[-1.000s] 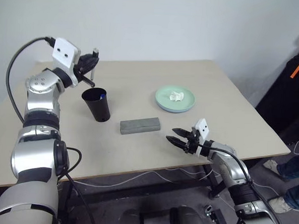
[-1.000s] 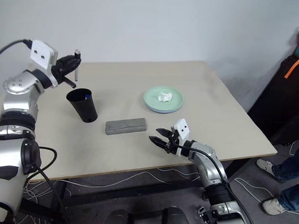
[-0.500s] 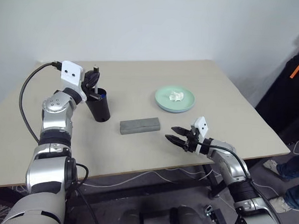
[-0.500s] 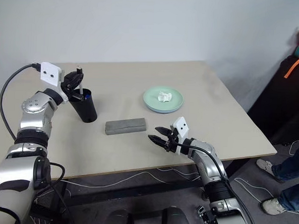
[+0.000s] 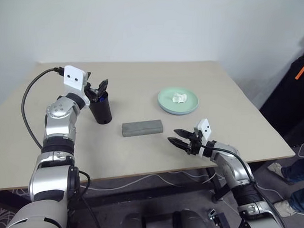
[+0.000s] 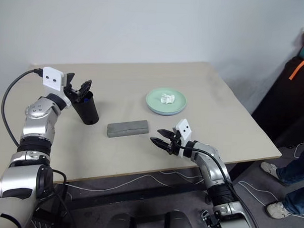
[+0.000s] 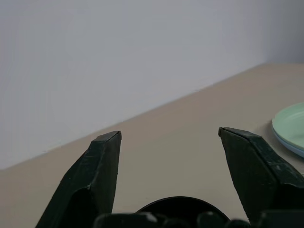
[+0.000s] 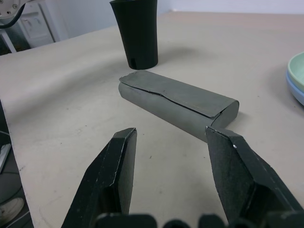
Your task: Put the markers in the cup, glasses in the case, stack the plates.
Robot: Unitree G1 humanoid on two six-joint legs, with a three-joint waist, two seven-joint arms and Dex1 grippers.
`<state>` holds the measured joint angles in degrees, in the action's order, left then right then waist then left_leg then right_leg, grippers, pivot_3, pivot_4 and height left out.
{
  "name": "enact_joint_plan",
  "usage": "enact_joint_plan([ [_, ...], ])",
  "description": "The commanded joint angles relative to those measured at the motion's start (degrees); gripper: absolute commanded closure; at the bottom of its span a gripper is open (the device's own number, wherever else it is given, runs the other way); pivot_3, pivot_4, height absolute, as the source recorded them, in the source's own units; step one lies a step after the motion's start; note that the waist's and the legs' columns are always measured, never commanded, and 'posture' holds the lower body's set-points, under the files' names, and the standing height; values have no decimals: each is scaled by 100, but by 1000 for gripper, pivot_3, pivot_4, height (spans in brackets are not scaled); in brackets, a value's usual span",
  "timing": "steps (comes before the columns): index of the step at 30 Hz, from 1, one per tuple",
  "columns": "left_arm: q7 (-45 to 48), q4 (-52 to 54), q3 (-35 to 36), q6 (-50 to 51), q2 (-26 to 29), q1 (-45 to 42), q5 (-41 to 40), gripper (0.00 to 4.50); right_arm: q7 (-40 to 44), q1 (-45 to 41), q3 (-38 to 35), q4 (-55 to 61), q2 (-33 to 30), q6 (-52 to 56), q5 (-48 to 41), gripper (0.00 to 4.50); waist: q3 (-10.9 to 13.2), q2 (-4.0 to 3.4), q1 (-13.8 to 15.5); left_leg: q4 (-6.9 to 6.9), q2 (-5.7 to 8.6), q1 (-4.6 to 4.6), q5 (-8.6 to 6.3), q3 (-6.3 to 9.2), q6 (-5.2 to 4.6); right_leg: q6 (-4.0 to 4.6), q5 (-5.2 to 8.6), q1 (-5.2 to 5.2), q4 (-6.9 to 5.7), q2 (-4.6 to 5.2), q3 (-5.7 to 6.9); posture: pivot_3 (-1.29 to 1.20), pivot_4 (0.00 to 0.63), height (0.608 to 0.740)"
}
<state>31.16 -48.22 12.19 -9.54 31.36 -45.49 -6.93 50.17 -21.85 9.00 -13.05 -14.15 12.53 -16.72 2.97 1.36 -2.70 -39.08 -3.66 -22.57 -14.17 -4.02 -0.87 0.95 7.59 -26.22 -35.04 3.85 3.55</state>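
Worktop (image 5: 140, 154), beige, rectangular. Cup (image 5: 101, 109): black, upright, left-centre of the worktop, a blue-capped marker (image 5: 95, 97) showing at its rim. Left hand (image 5: 97, 86): directly above the cup's mouth, fingers spread wide, holding nothing. Case (image 5: 142, 127): grey, closed, lying flat at the worktop's centre, just right of the cup. Plates (image 5: 178, 101): mint green over light blue, stacked, right of centre toward the far edge, bearing a white paper wad (image 5: 179, 98). Right hand (image 5: 179, 137): near the front edge, right of the case, fingers apart, empty, clear of the case.
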Motion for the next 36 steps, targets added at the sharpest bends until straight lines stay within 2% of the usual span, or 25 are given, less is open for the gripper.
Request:
enact_joint_plan([
  [1, -53, 477, 41, 5, -38, -3, -121, 1069, 56, -116, -53, 62, 15, -100, -18, 2004, 0, 0, 1, 0, 0, 0, 0, 0, 0, 0, 0, 0, 0, 0, 0, 0, 0, 740],
  [8, 243, 1427, 235, 404, 10, 364, -613, 1069, 173, -280, -220, 114, -22, -49, -186, 2004, 0, 0, -4, 3, -1, 0, -1, -1, 1, 0, 0, -2, 0, -1, -1, 0, 0, 740],
  [13, 1081, 3719, 537, 1657, 260, 1836, -1795, 1069, 430, -562, -517, 316, -188, 73, -540, 2004, 0, -4, -31, 13, 0, 6, -1, -10, 0, 1, 0, -5, 3, -1, -14, 0, 0, 740],
  [19, 860, 4911, 623, 2238, 231, 2949, -1996, 1069, 627, -726, -717, 334, -439, 128, -651, 2004, 1, -6, 6, 16, -2, 6, -9, -3, 17, 8, 5, -1, 6, 0, -2, 0, 0, 740],
  [26, 432, 4962, 321, 1845, -84, 3621, -1354, 1069, 727, -830, -780, 142, -654, 36, -581, 2004, 1, -10, 0, 14, -3, 9, -9, -6, 18, 16, 10, 2, 11, 1, -1, 0, 0, 740],
  [36, -554, 4311, 247, 1014, -985, 4020, -732, 1069, 715, -461, -764, 421, -878, 300, -603, 2004, 0, -12, 1, 21, -3, 2, -9, -7, 18, 16, 9, -3, 19, 2, 1, 0, 0, 740],
])
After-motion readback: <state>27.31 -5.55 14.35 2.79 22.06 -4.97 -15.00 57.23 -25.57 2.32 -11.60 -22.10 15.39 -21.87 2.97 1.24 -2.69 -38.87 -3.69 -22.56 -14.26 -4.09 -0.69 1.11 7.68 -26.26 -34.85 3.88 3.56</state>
